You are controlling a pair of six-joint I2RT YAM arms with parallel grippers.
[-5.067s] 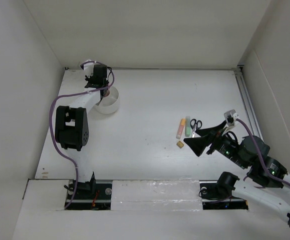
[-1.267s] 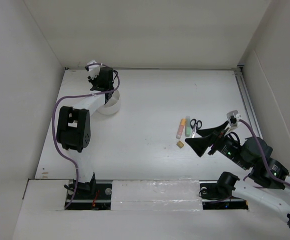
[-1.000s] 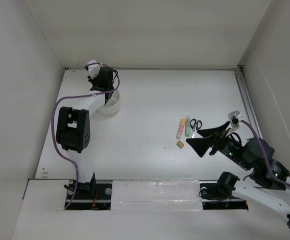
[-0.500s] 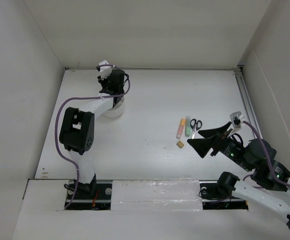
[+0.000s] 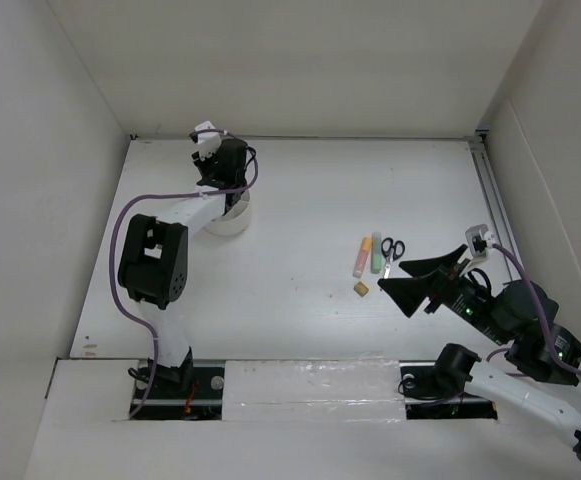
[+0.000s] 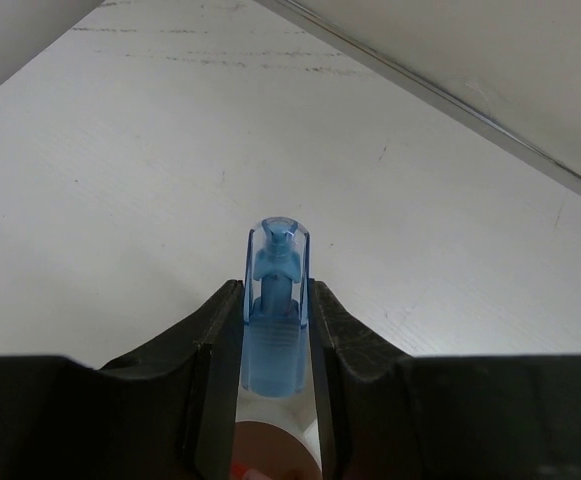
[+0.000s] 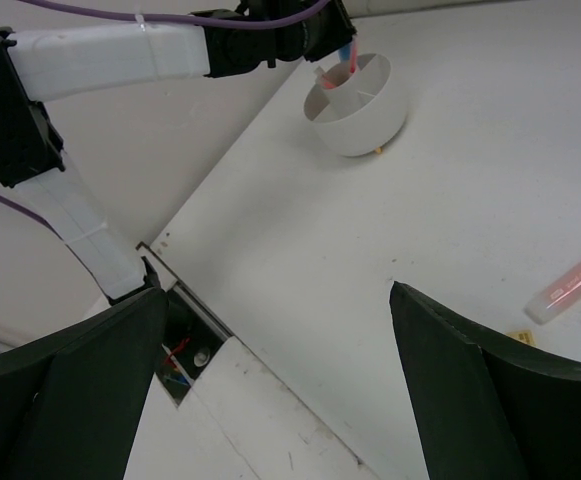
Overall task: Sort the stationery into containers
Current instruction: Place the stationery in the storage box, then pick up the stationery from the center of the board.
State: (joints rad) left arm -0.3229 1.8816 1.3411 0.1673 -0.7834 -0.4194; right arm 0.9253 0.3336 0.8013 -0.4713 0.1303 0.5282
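Site is a robotics laboratory test cell. A flat matte white tabletop [image 5: 300, 210] is boxed in on three sides by plain white wall panels [image 5: 300, 60], forming a bare enclosure seen from above. Two white-and-black jointed robot arms, left [image 5: 152, 262] and right [image 5: 515, 315], are bolted at the near edge of the tabletop. Each trails an exposed purple cable [image 5: 113, 250]. A grey metal rail [image 5: 492, 200] runs along the right side of the surface. A strip of clear glossy tape [image 5: 310, 388] covers the near ledge between the arm bases. On the surface stand a low round white divided cup [image 7: 358, 110] and, well apart from it, a small cluster of stationery [image 5: 375, 258].
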